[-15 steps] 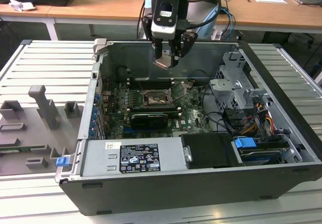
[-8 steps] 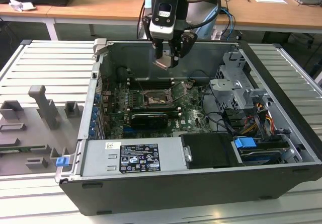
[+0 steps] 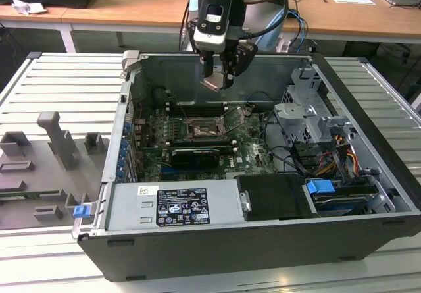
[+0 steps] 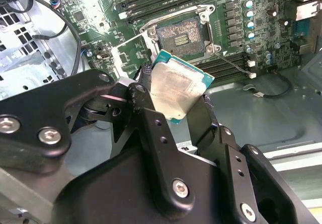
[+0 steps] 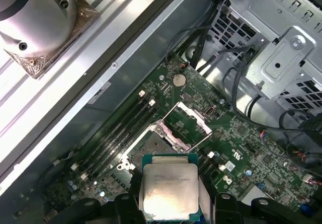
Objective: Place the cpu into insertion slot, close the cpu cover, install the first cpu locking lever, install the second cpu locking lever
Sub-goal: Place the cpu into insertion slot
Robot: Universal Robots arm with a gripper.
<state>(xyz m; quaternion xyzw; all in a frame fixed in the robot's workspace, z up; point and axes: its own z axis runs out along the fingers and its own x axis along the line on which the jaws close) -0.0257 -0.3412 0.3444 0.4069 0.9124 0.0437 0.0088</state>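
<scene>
My gripper hangs above the open computer case, shut on the cpu, a thin square chip with a pale silver face and green edge. In both wrist views the cpu sits between the black fingers, held by two opposite edges. Below it on the green board lies the insertion slot, uncovered, its contacts showing. The cpu cover stands swung open beside the slot. A thin wire locking lever sticks out free next to the socket.
Long memory slots run along one side of the socket. A black card lies across the board nearer the silver power supply. A metal drive cage with cables fills the exterior view's right. Grey fixtures stand outside the case.
</scene>
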